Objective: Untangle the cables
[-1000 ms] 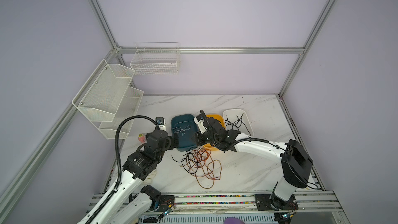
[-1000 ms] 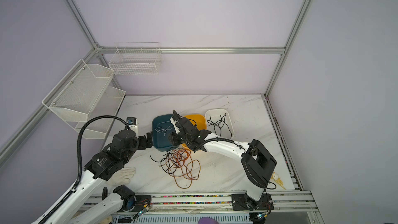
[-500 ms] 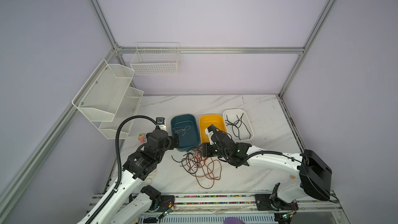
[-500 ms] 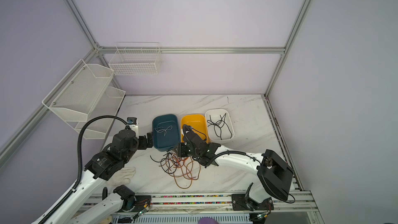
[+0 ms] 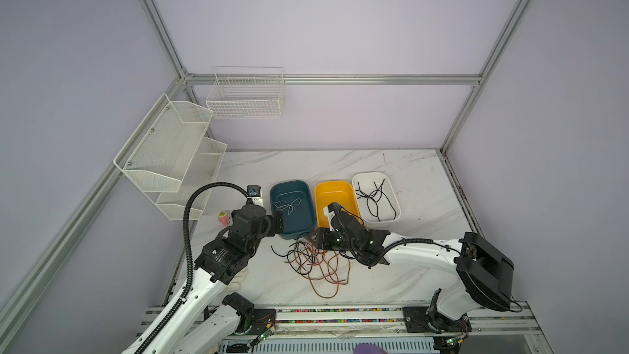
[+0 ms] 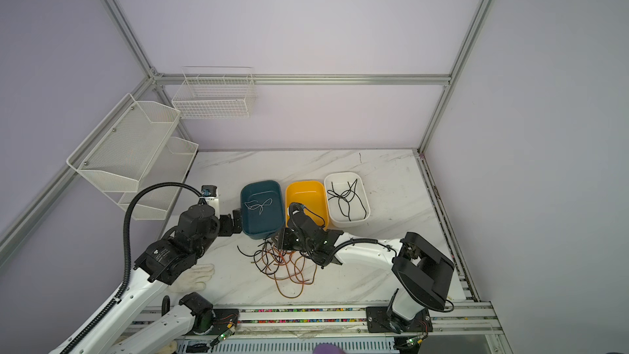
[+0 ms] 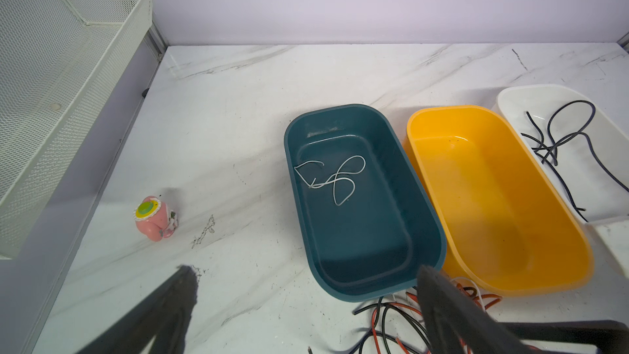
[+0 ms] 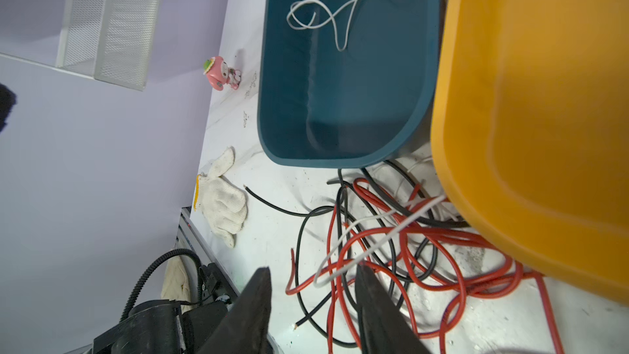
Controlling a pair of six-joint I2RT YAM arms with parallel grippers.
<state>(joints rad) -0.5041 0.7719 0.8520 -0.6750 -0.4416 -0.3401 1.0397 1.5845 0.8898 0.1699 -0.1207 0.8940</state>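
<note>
Right pincer (image 8: 313, 272) hangs part-spread, grasping nothing, over the tangled cables (image 5: 315, 260) near my desk's (image 5: 418, 182) front edge; left pincer (image 7: 306, 272) gapes idle. One white strand (image 7: 335, 180) sits in the teal bin (image 7: 337, 107), black strands (image 5: 374, 195) in the white bin (image 5: 371, 174); most remain, I judge.

The yellow tub (image 7: 493, 199) looks glossy plastic, the teal tub (image 7: 367, 233) matt, the glove (image 8: 223, 202) knitted cloth, the cables (image 8: 405, 233) perhaps rubber-sheathed.

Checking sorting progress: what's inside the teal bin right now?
One white cable lies looped on the teal bin's floor; nothing else shows there. From the left wrist view, the rim hides the inside of its near wall.
</note>
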